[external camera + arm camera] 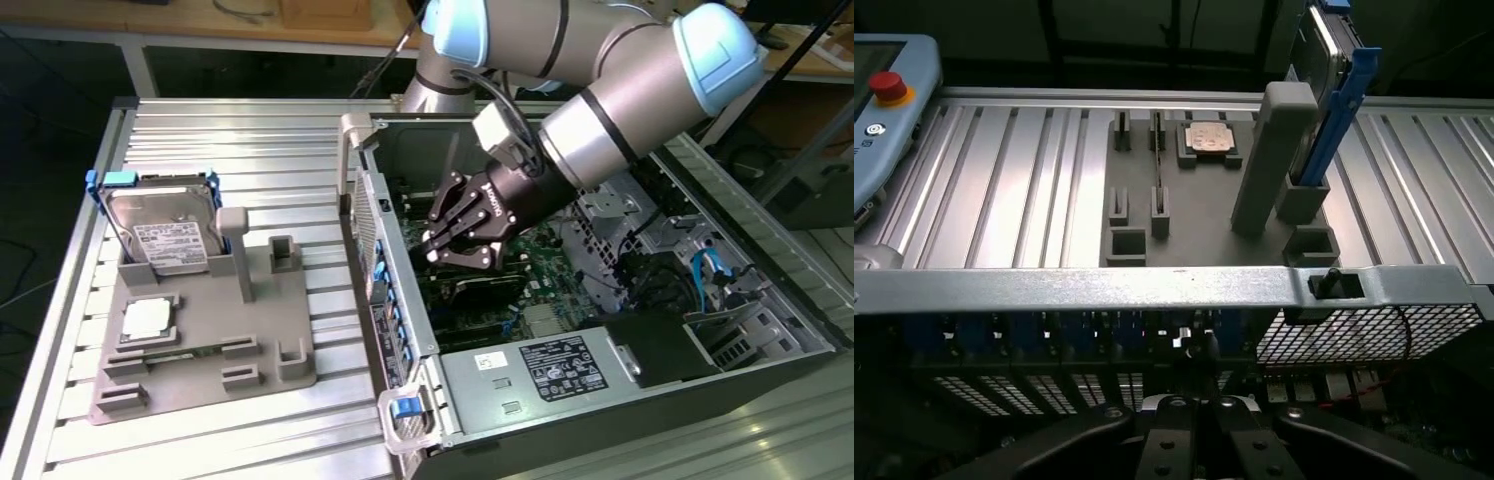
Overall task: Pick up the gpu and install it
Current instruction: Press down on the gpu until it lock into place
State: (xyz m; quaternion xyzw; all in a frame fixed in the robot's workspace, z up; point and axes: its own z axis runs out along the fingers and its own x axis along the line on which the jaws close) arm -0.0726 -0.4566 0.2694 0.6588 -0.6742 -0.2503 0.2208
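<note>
Exterior view showed the dark, flat gpu card [483,290] lying low inside the open black computer case [627,385], against the green motherboard [554,250], directly beneath my black pincer [461,248]. My fingers were closed tight together, apparently gripping nothing. Pressing squarely, straight down over the slot, seemed wisest.

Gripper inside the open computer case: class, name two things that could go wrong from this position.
1. The gripper is shut low over the motherboard, so a small sideways drift might knock parts on the board.
2. The case's metal edge runs close in front of the gripper in the wrist view; a tilted pull-out could catch the arm on it.
</note>
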